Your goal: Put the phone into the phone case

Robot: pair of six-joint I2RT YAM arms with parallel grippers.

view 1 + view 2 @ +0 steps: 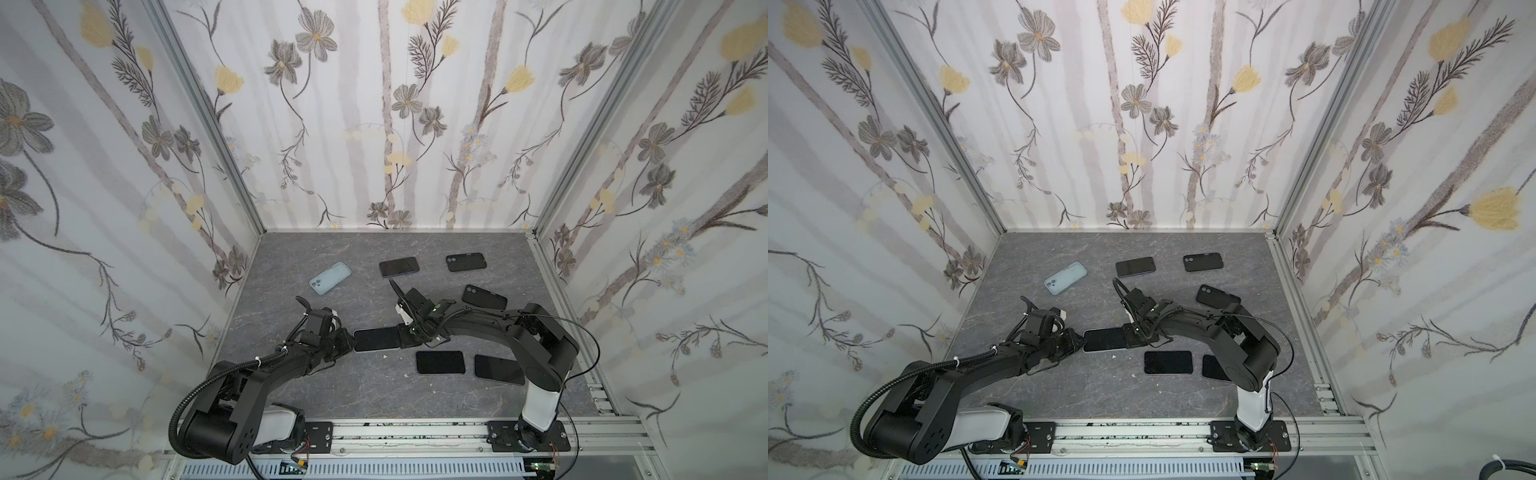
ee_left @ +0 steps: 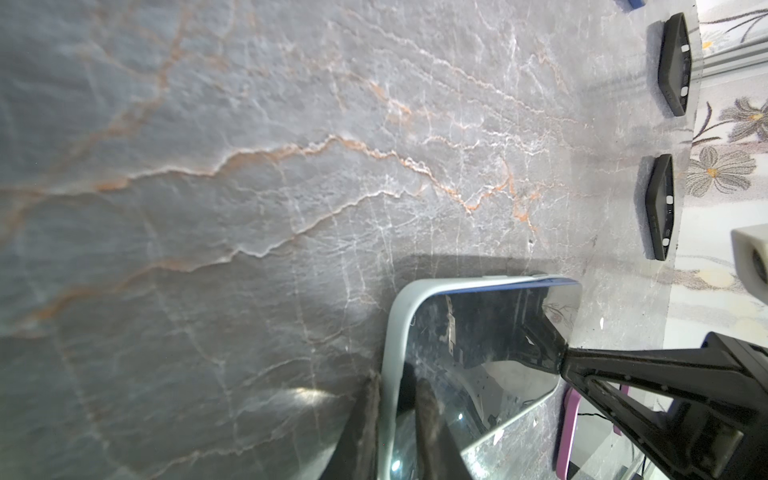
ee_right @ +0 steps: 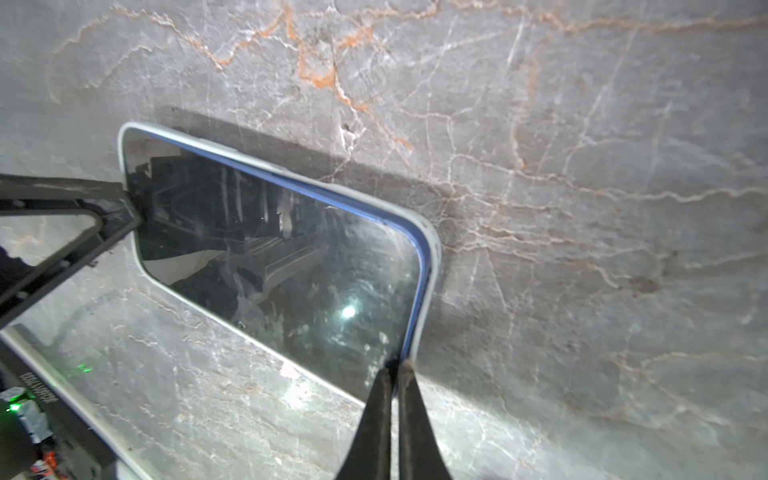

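Note:
The phone (image 1: 376,338) (image 1: 1104,338) lies screen up mid-table between both grippers. Its dark screen (image 3: 270,249) has a blue edge and sits inside a pale grey phone case (image 2: 392,332) (image 3: 434,249). The blue edge stands a little proud along one long side. My left gripper (image 1: 353,343) (image 2: 397,384) is shut on the case's left end, one finger outside the rim and one on the glass. At the phone's right end, my right gripper (image 1: 401,336) (image 3: 395,365) is shut. Its fingertips are pressed together and touch the blue edge at a corner.
A light blue cased phone (image 1: 330,277) lies at the back left. A black phone (image 1: 398,267) and two black cases (image 1: 465,262) (image 1: 484,296) lie behind. Two dark phones (image 1: 439,362) (image 1: 498,369) lie in front right, close to the right arm. Patterned walls enclose three sides.

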